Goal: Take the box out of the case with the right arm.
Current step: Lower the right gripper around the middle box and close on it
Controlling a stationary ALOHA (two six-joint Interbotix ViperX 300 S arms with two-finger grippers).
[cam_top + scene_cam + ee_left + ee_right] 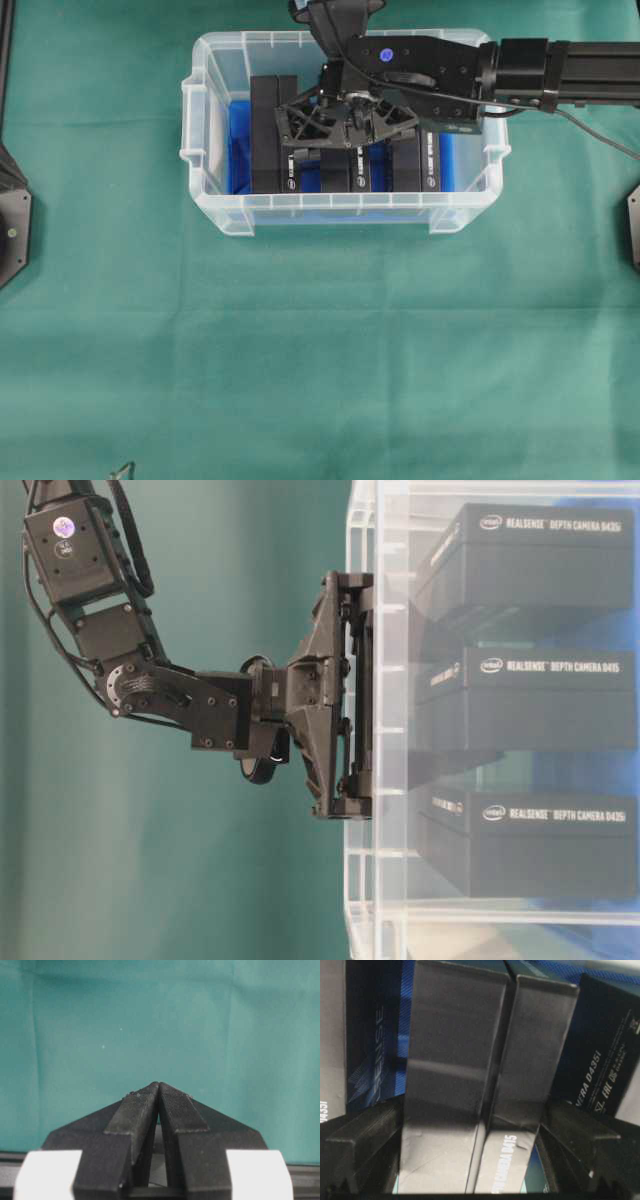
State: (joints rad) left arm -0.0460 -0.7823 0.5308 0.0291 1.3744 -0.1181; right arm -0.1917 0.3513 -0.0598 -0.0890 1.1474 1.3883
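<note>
Left hand [159, 1091] is clenched, holding nothing, parked over bare bench [320, 350] well apart from the case [205, 160]. Right hand [335, 125] hangs spread wide inside the case rim. The middle box [485, 1085] stands on edge directly below it, between the fingers [360, 1145], ungripped.

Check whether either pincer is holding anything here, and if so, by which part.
Nothing is held. The right pincer stands open astride the middle box in the case, not closed on it. The left pincer is shut on nothing.
</note>
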